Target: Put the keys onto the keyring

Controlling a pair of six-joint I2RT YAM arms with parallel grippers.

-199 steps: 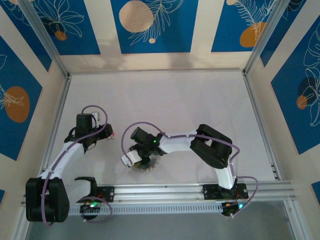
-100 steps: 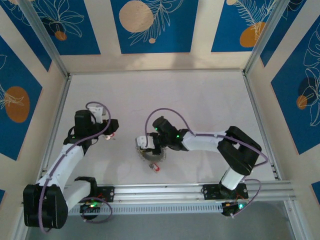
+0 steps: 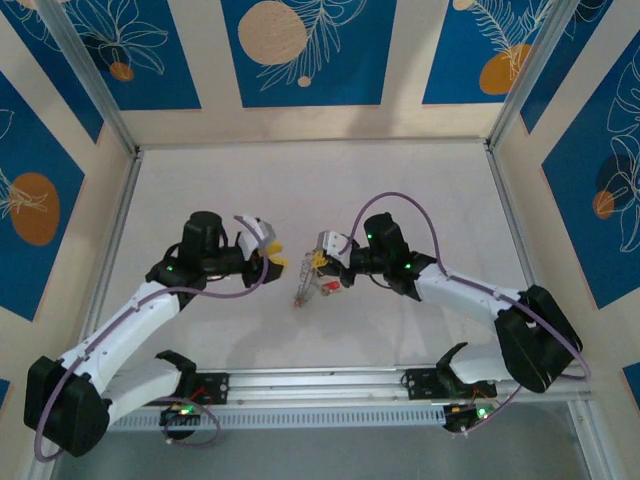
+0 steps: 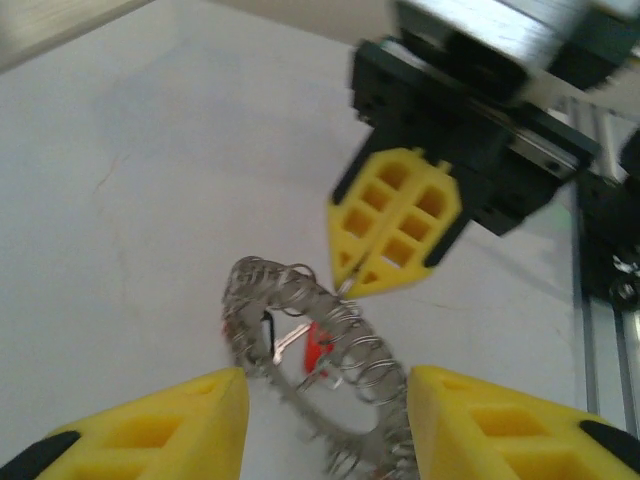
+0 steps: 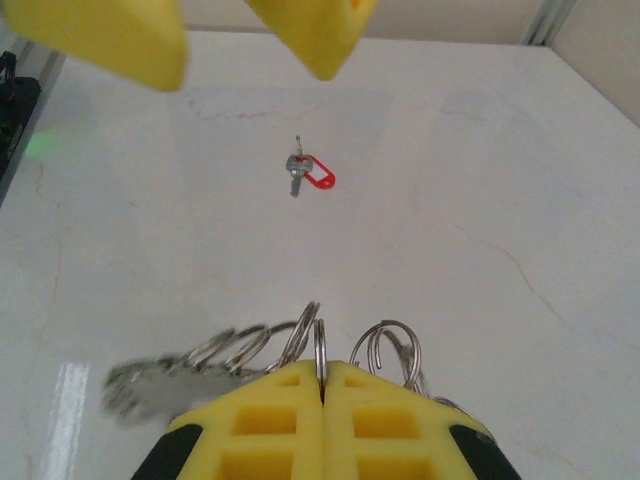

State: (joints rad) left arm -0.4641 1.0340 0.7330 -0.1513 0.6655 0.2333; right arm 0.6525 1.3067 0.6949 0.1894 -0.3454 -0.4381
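Observation:
My right gripper [image 5: 322,385] is shut on the keyring [image 5: 250,350], a grey metal ring edged with small wire loops. It holds the keyring tilted above the table near the middle [image 3: 308,283]. My left gripper [image 4: 328,420] is open and faces the right gripper [image 4: 350,285], and the keyring [image 4: 300,310] lies ahead of its yellow fingers [image 4: 150,430] without touching them. One of the keys [image 5: 308,172], silver with a red head, lies on the table between the two grippers. A red key head [image 4: 318,348] shows through the keyring's hole.
The white table [image 3: 400,200] is walled by patterned panels. A metal rail [image 3: 330,382] with both arm bases runs along the near edge. The two arms reach inward and meet at the centre. The left gripper's fingers [image 5: 110,35] hang over the table.
The right gripper has carried the keyring up from near the front rail to the table's middle. The left arm has swung right to face it, and its jaws have narrowed a little.

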